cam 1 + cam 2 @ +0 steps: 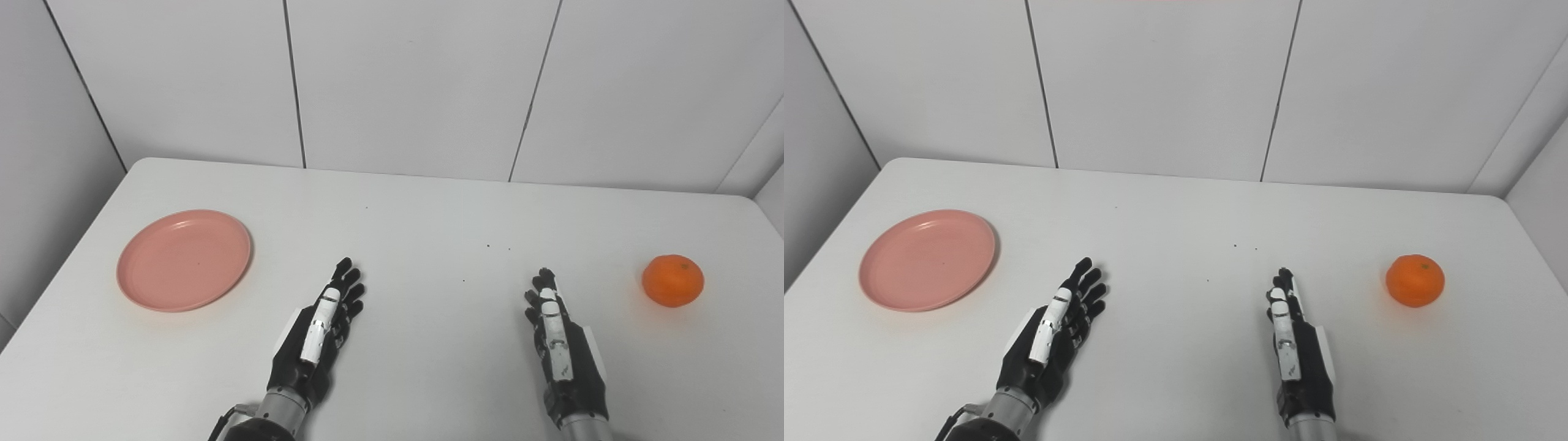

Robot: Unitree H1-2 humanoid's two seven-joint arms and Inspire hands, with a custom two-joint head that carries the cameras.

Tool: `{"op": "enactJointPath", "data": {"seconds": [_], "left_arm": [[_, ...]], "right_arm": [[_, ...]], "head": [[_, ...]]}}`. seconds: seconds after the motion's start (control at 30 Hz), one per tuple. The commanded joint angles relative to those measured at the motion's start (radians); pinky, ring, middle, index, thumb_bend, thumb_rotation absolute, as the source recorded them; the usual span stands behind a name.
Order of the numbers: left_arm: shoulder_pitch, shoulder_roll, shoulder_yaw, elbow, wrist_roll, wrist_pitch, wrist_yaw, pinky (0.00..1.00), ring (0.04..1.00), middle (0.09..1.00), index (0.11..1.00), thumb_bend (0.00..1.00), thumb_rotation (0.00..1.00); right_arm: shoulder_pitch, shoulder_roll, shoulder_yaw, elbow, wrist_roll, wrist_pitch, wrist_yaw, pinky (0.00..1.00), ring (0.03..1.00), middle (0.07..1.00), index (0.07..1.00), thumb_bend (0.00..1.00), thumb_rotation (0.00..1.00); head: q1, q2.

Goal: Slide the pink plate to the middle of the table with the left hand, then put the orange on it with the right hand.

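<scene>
Both hands are black, with slim black fingers. The left hand (318, 340) and the right hand (560, 352) each carry a white plate along the thumb side. Both wrists are silver metal cylinders, and a black cable loops just beside the left wrist.

Both forearms and the table's (429, 208) near edge are cut off below.

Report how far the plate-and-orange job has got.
Nothing looks done yet. The pink plate sits empty at the table's left side, not the middle, and the orange lies on the table at the far right. Nothing is in hand: the left hand and right hand are both open, touching neither thing. Left to do: slide the plate to the middle, then put the orange on it.
</scene>
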Motion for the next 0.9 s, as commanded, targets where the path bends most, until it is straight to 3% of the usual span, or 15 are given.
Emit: {"op": "enactJointPath", "data": {"seconds": [0.0, 0.37, 0.63, 0.87], "left_arm": [[-0.013, -0.006, -0.006, -0.021, 0.004, -0.034, -0.006, 1.0, 0.988, 0.998, 0.994, 0.39, 1.0], [-0.011, -0.007, -0.011, -0.022, 0.01, -0.035, -0.005, 1.0, 0.99, 0.999, 0.997, 0.39, 1.0], [-0.005, -0.027, -0.031, 0.006, 0.034, -0.06, 0.002, 1.0, 0.989, 0.999, 0.995, 0.41, 1.0], [0.002, -0.051, -0.044, 0.034, 0.026, -0.086, 0.001, 1.0, 0.999, 1.0, 1.0, 0.38, 1.0]], "right_arm": [[-0.012, 0.006, 0.003, -0.028, 0.0, -0.057, -0.002, 0.99, 0.973, 0.986, 0.991, 0.19, 1.0], [-0.011, 0.006, 0.0, -0.033, 0.0, -0.051, -0.004, 0.99, 0.967, 0.981, 0.986, 0.19, 1.0], [-0.007, -0.026, -0.016, -0.02, 0.032, -0.068, 0.02, 1.0, 0.984, 0.999, 1.0, 0.2, 1.0], [0.004, -0.057, -0.019, -0.013, 0.059, -0.093, 0.036, 1.0, 0.983, 1.0, 1.0, 0.2, 1.0]], "head": [[0.002, 0.001], [0.015, -0.003], [0.107, -0.046], [0.144, -0.07]]}}
